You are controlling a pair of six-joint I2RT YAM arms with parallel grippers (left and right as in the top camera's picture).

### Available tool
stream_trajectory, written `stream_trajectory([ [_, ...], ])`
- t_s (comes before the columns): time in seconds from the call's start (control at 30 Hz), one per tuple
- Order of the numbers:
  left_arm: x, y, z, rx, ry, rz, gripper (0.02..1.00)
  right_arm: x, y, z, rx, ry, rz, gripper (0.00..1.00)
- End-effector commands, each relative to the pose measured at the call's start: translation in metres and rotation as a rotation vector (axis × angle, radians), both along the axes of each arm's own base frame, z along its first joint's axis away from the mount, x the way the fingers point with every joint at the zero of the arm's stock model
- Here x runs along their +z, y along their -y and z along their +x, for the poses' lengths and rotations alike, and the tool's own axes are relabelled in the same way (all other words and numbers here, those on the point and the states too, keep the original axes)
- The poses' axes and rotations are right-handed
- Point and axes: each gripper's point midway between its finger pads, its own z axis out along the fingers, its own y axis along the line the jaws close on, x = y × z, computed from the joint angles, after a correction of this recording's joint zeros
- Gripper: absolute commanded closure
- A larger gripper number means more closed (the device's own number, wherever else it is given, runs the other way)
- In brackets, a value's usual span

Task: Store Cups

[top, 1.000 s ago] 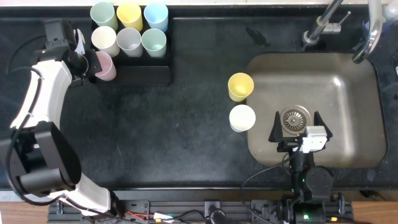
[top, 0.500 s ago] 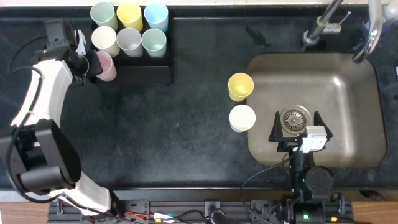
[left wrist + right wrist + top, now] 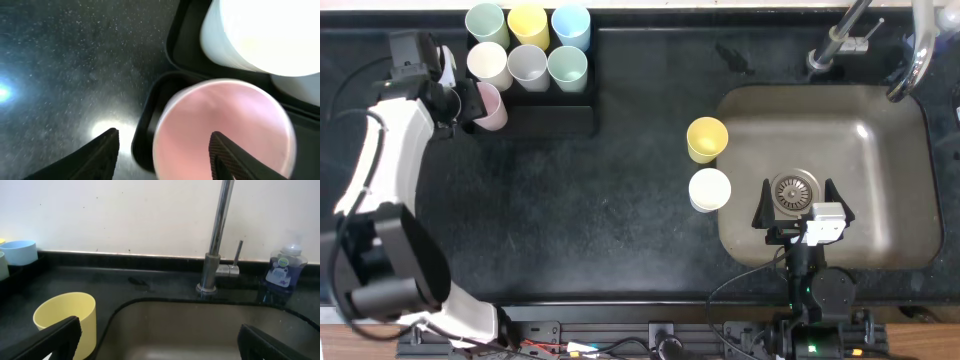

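Observation:
A pink cup (image 3: pixel 489 106) sits at the left end of the black tray's (image 3: pixel 560 120) front row, its mouth tipped toward my left gripper (image 3: pixel 457 103). In the left wrist view the pink cup (image 3: pixel 225 125) lies just beyond my left gripper (image 3: pixel 165 140), which is open with a gap between one finger and the cup wall. Several cups (image 3: pixel 528 65) stand upright in the tray's back rows. A yellow cup (image 3: pixel 707 139) and a white cup (image 3: pixel 709 189) stand on the counter left of the sink. My right gripper (image 3: pixel 796 197) rests open over the sink.
The steel sink (image 3: pixel 880 130) takes up the right side, with a tap (image 3: pixel 840 40) behind it and a blue soap bottle (image 3: pixel 283 267) near the wall. The dark counter (image 3: pixel 580 220) stretches between the tray and the sink.
My left gripper has opened while the pink cup stays in place. The right arm has not moved.

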Motion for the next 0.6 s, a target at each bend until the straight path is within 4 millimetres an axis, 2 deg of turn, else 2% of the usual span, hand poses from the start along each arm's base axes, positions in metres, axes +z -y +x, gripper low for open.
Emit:
stream_trajectory([
  [0.03, 0.046, 0.003, -0.01, 0.026, 0.098, -0.013, 0.338, -0.005, 0.0, 0.001, 0.004, -0.006, -0.003, 0.005],
  [0.27, 0.093, 0.008, -0.027, 0.062, 0.194, -0.021, 0.275, -0.005, 0.0, 0.001, 0.004, -0.006, -0.003, 0.005],
  [0.37, 0.108, 0.02, -0.032, 0.07, 0.218, -0.041, 0.251, -0.005, 0.0, 0.001, 0.004, -0.006, -0.003, 0.005],
  [0.5, 0.117, 0.055, -0.029, 0.022, 0.22, -0.061, 0.235, -0.005, 0.0, 0.001, 0.004, -0.006, -0.003, 0.005],
  [0.6, 0.124, 0.091, -0.02, -0.027, 0.237, -0.052, 0.233, -0.005, 0.0, 0.001, 0.004, -0.006, -0.003, 0.005],
])
